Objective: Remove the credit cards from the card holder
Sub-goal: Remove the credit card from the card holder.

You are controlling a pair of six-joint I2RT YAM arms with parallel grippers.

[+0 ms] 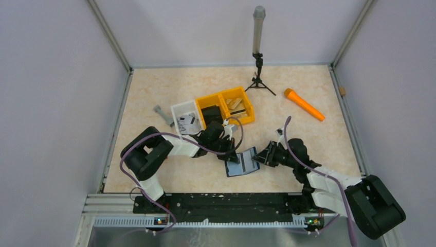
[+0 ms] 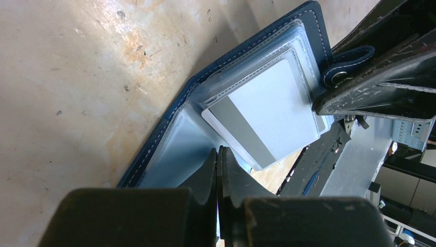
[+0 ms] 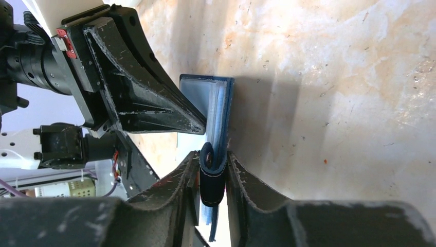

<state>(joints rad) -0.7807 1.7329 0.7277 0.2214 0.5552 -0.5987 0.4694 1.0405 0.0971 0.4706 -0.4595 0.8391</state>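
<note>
Holder: flat navy-blue folding card holder (image 1: 241,163), lying open.
Left wrist and top views: silvery-grey striped credit card (image 2: 267,118), half out of its pocket.
Left gripper (image 2: 218,154): jaws pressed together.
Right gripper (image 3: 212,157): part open around the holder's strap (image 3: 211,177).

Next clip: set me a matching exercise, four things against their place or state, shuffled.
1 left gripper
2 right gripper
3 silvery-grey card
4 yellow bin

a on the table beyond both arms
b shut, tips at the card holder, on its pale inner face
c jaws either side of the navy strap
d sticking out of a pocket

Pairs: 1-b, 2-c, 3-d, 4-a
</note>
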